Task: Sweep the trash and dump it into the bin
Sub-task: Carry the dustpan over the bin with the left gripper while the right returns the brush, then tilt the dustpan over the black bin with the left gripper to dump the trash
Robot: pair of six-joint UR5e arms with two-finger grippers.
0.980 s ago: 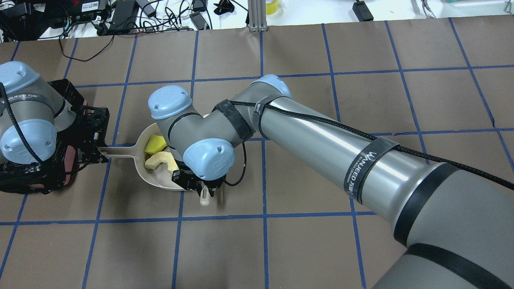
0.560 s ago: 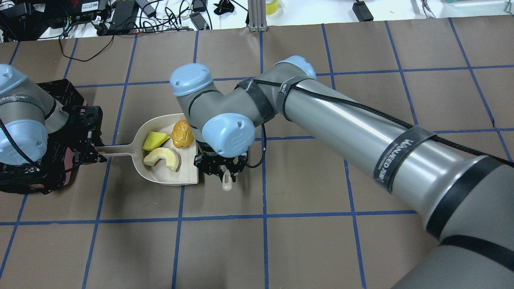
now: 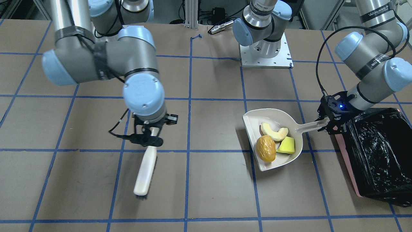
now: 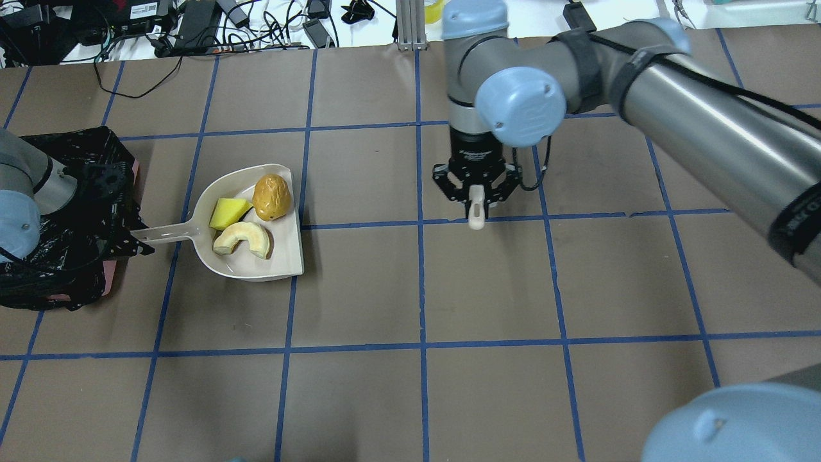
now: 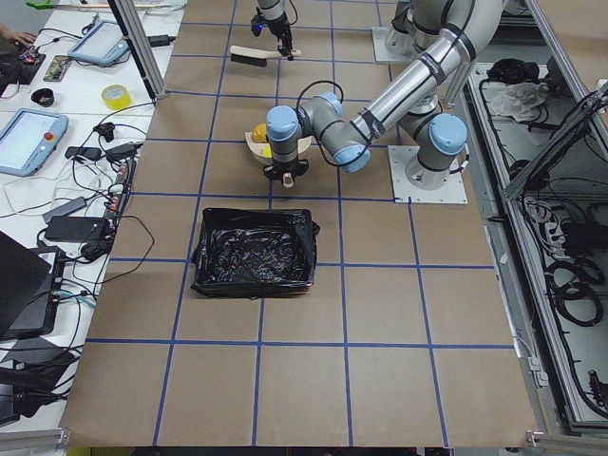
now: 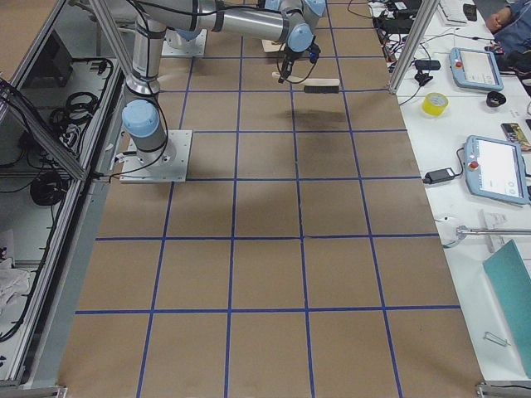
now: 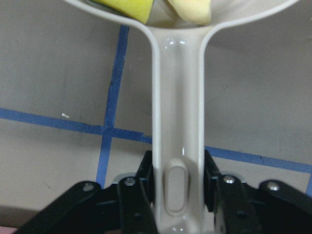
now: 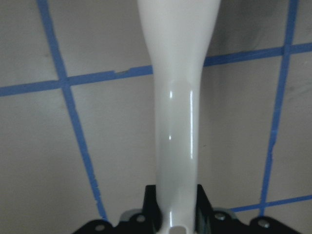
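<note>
The trash lies in the cream dustpan [image 4: 282, 256]: a golden-brown potato-like oval [image 4: 272, 197], a pale curved rind slice [image 4: 242, 239] and a yellow-green wedge [image 4: 228, 212]. My left gripper [image 4: 133, 240] is shut on the dustpan handle [image 7: 178, 122], right beside the bin [image 3: 376, 154], a pink container with a black bag. My right gripper [image 4: 476, 196] is shut on the cream brush [image 3: 145, 170] and holds it over the table's middle, far to the right of the dustpan. In the front view the three pieces sit in the dustpan [image 3: 257, 117], which points away from the bin.
Cables and electronics [image 4: 192, 25] line the table's far edge. An aluminium post [image 4: 410, 25] stands at the back centre. The left arm's base plate [image 3: 265, 53] sits at the robot's side of the table. Blue tape lines grid the brown table.
My right arm has swung the brush away from the dustpan, to the right and farther back. The dustpan with all three pieces has shifted a little to the left, toward the bin.
</note>
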